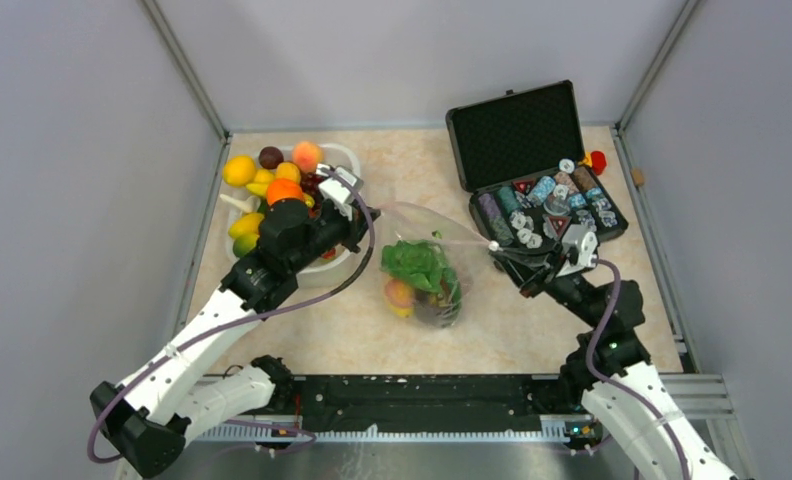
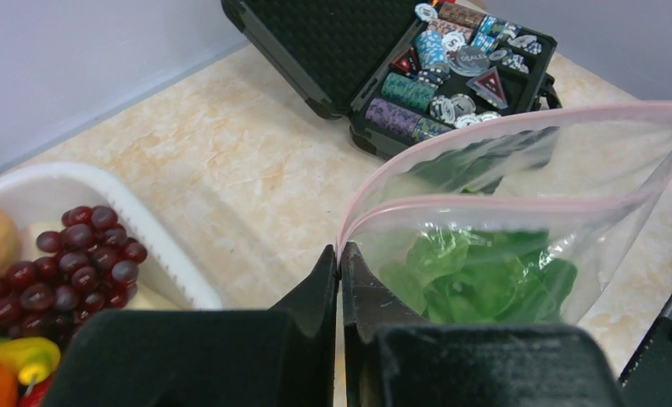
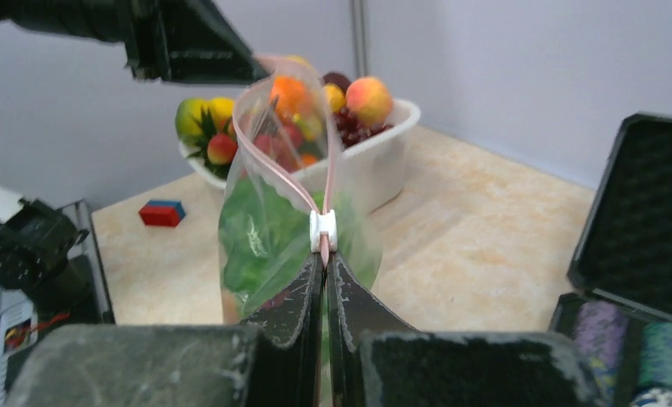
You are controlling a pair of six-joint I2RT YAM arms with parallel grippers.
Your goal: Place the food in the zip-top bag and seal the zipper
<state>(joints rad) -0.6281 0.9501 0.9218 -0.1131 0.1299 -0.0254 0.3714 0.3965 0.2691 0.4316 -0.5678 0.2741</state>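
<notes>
The clear zip-top bag (image 1: 427, 270) hangs stretched between my two grippers above the table's middle. It holds a green lettuce (image 1: 414, 265), a peach (image 1: 399, 293) and a dark eggplant (image 1: 442, 300). My left gripper (image 2: 339, 254) is shut on the left end of the pink zipper (image 2: 485, 199), whose two strips stand apart, so the mouth is open. My right gripper (image 3: 323, 259) is shut on the zipper's right end, just below the white slider (image 3: 323, 227). The lettuce shows through the plastic in both the left wrist view (image 2: 477, 275) and the right wrist view (image 3: 256, 237).
A white basin (image 1: 344, 158) with several toy fruits and grapes (image 2: 86, 259) stands at the back left, under my left arm. An open black case (image 1: 532, 170) of chips stands at the back right. A small red and blue block (image 3: 162, 212) lies on the table.
</notes>
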